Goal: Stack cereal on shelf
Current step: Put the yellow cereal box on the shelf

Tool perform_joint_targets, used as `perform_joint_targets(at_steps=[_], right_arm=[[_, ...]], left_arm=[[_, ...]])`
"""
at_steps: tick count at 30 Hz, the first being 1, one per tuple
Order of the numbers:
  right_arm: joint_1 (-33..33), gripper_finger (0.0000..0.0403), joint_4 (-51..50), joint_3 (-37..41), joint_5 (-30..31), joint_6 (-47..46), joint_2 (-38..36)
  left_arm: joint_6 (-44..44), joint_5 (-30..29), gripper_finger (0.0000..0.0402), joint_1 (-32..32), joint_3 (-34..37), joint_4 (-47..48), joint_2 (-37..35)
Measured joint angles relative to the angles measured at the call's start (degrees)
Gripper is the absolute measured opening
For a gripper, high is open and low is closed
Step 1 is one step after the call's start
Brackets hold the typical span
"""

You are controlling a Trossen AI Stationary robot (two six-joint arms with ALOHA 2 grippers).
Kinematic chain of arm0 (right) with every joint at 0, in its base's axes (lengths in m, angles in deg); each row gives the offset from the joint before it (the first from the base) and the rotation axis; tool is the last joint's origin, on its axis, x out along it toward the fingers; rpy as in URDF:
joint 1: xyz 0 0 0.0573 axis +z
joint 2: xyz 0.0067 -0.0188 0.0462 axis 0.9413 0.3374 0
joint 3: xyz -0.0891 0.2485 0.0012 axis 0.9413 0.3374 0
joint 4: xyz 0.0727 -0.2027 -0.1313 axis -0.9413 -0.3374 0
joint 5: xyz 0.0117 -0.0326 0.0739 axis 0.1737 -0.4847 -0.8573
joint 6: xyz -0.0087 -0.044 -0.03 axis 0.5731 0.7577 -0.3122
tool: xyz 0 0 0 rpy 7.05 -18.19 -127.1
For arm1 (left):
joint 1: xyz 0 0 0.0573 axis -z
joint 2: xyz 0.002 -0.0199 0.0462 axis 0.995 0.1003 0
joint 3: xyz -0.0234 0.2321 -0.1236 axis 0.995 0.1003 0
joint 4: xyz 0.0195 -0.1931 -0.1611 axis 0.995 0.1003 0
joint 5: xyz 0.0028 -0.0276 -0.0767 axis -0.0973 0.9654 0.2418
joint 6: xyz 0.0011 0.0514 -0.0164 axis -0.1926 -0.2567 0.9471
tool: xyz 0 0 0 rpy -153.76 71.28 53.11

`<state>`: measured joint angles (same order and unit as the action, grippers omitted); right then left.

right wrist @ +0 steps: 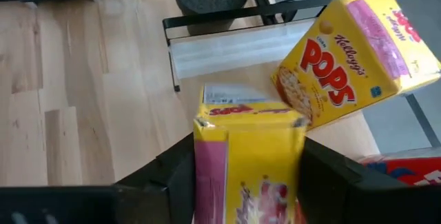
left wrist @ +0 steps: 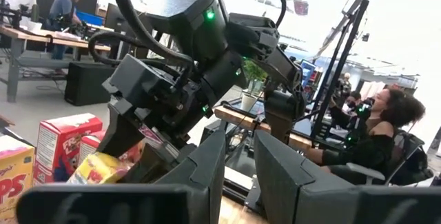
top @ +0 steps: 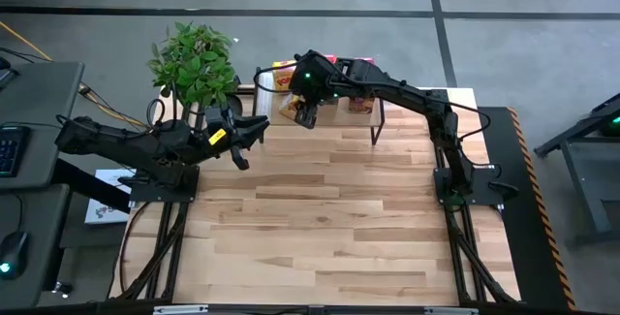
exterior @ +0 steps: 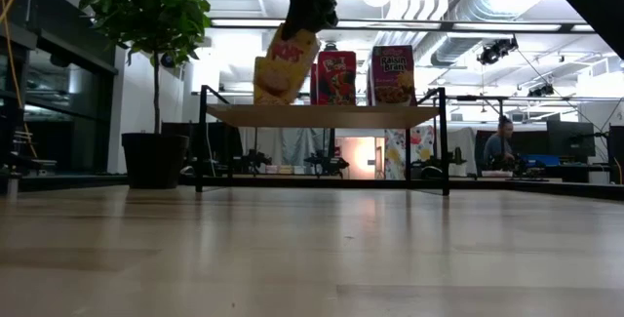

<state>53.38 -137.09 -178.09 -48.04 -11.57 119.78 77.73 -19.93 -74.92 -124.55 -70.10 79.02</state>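
Observation:
The shelf [exterior: 322, 115] stands at the table's far edge. On its top stand a red cereal box [exterior: 336, 78] and a pink one [exterior: 393, 75]. A yellow Pops box [right wrist: 355, 55] sits tilted near its left end. My right gripper [top: 308, 113] hangs over the shelf's left part, opening around a second yellow cereal box [right wrist: 248, 162], which shows tilted in the low view [exterior: 278, 78]. My left gripper [top: 250, 139] waits open in the air at the table's left, short of the shelf, with nothing between its fingers [left wrist: 207, 172]. My right gripper has the yellow box's two opposite sides [right wrist: 207, 172] between its two opening fingers, below the box's closed top flap [right wrist: 248, 107]. The fingers slant down from the table's right. The box is tilted; whether its lower end rests on the shelf top I cannot tell.
A potted plant [top: 194, 63] stands just left of the shelf, close to my left gripper. The near wooden tabletop [top: 320, 228] lies in front of the shelf. People sit in the room beyond the table [exterior: 502, 141].

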Motion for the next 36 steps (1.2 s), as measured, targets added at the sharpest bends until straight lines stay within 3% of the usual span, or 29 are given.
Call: perform_joint_targets(at_steps=[16,27,31,34,36], right_arm=[[-1.5,0.0203,9.8,0.1,-0.7,-0.5,1.4],[-4.0,0.0192,9.4,-1.3,-9.6,1.2,-3.7],[-3.8,0.0144,-0.8,-1.4,-10.1,3.3,-6.7],[-3.0,0.0065,-8.0,1.3,-12.2,5.1,-8.8],[-2.6,0.0018,-8.1,7.0,-16.2,5.2,-11.3]], left_arm=[[0.0,-0.1,0.0070,0.0,0.0,0.1,0.0],[0.0,-1.3,0.0070,0.0,0.0,0.1,0.0],[-0.8,-1.5,0.0070,0.0,0.0,0.4,0.0],[-2.4,-1.5,0.0070,0.0,0.0,0.4,0.0],[-3.1,-1.5,0.0070,0.0,0.0,0.3,0.0]])
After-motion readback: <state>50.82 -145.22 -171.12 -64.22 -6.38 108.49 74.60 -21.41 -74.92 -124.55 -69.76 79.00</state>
